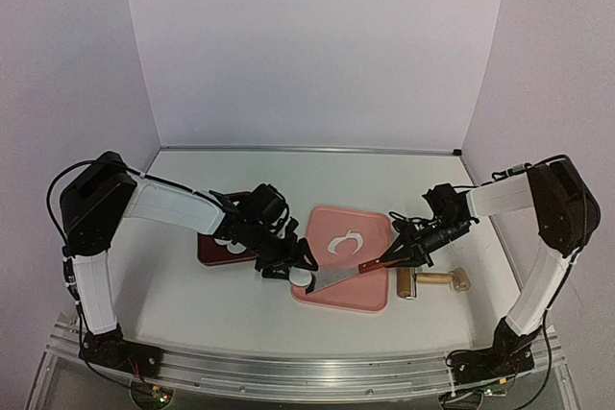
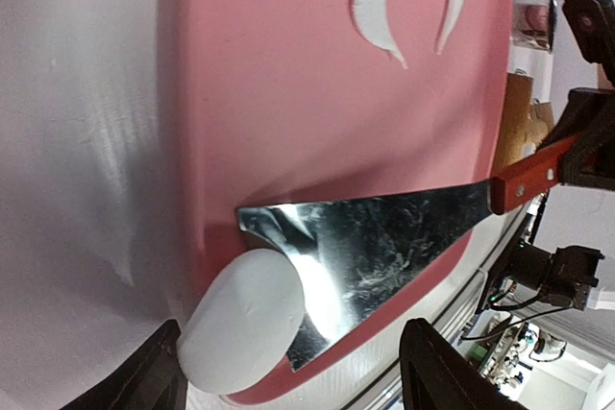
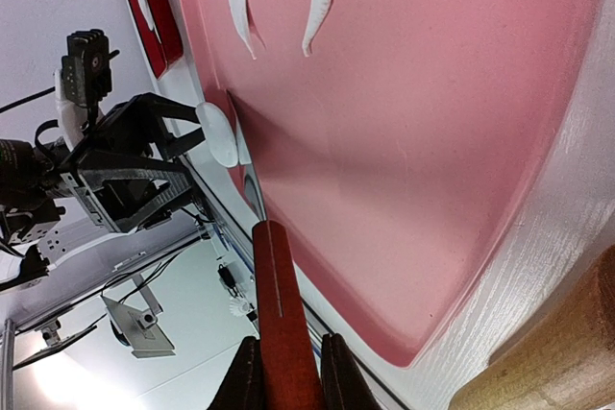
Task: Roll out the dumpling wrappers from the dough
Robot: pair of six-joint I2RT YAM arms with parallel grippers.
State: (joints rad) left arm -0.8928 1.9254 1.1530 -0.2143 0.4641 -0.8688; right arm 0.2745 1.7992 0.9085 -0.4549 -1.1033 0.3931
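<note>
Left end effector (image 1: 290, 269) agape around one wrapper (image 2: 245, 319), right end effector (image 3: 286, 376) tight on one scraper (image 2: 384, 242) (red-handled).

I work in a robotics lab cell. Plain white walls (image 1: 307, 45) box in my white table (image 1: 192, 304). An aluminium rail (image 1: 288, 367) crosses the bottom of the overhead frame, and stands and wiring (image 3: 135, 304) fill my right wrist view's lower left.
</note>
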